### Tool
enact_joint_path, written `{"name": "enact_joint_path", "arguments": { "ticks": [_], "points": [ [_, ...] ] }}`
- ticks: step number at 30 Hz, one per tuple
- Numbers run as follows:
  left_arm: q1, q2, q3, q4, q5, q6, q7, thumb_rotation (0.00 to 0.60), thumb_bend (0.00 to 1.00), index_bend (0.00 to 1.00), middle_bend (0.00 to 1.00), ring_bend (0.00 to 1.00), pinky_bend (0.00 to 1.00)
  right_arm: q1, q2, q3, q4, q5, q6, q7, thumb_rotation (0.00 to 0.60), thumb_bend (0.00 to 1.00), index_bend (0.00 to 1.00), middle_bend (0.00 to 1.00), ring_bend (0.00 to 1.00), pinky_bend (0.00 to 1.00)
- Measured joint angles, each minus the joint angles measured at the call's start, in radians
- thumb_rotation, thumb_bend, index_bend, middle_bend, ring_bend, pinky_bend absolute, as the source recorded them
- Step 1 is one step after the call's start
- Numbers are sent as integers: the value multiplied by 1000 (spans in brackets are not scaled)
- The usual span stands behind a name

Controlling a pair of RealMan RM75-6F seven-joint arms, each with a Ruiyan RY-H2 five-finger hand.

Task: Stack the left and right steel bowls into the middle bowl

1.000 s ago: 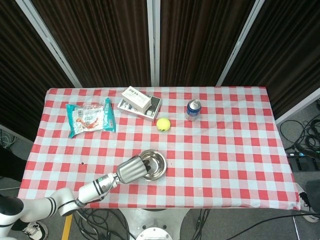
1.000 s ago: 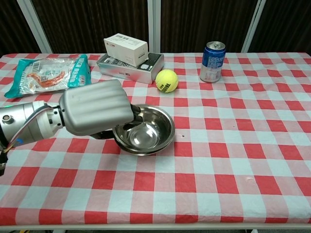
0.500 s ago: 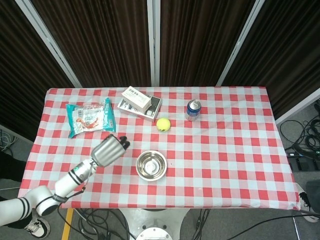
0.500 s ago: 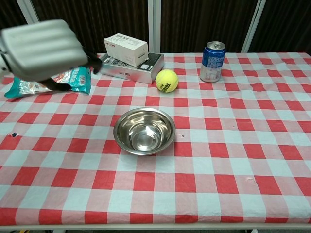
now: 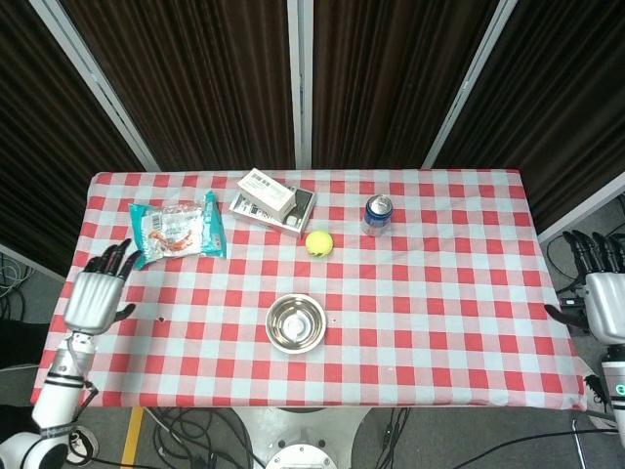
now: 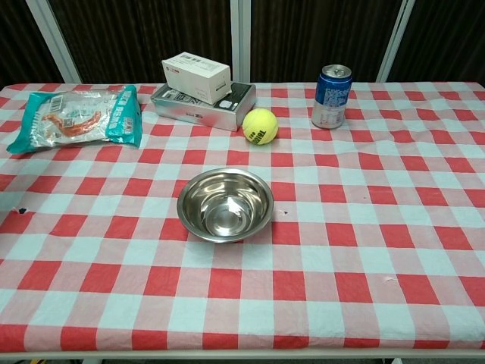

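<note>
A shiny steel bowl [image 6: 224, 204] sits upright mid-table, while the left hand [image 5: 96, 295] and right hand [image 5: 602, 293] hover spread at opposite edges.

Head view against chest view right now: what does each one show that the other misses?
Only the head view shows the left hand, open beside the table's left edge, and the right hand, fingers apart off the right edge; both hold nothing. It also shows the floor cables. Only the chest view shows the bowl's side wall and the can's label side-on. Both share the steel bowl standing alone mid-table, the tennis ball, blue can, white box on the grey case, teal snack bag and checked tablecloth.
</note>
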Motion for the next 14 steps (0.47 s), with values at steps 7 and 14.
{"name": "enact_joint_path", "arguments": {
  "ticks": [7,14],
  "points": [
    [81,32,23,34,-13,63,-82,600,52,189,143,132,260,-28,-101,-51,104,-42,39,-30,600,0,0,44,0,0],
    [84,46,17,24,-2,53,-97,600,57,189,149,133,259,-34,-113,-55,96,-44,42,-41,600,0,0,45,0,0]
  ]
}}
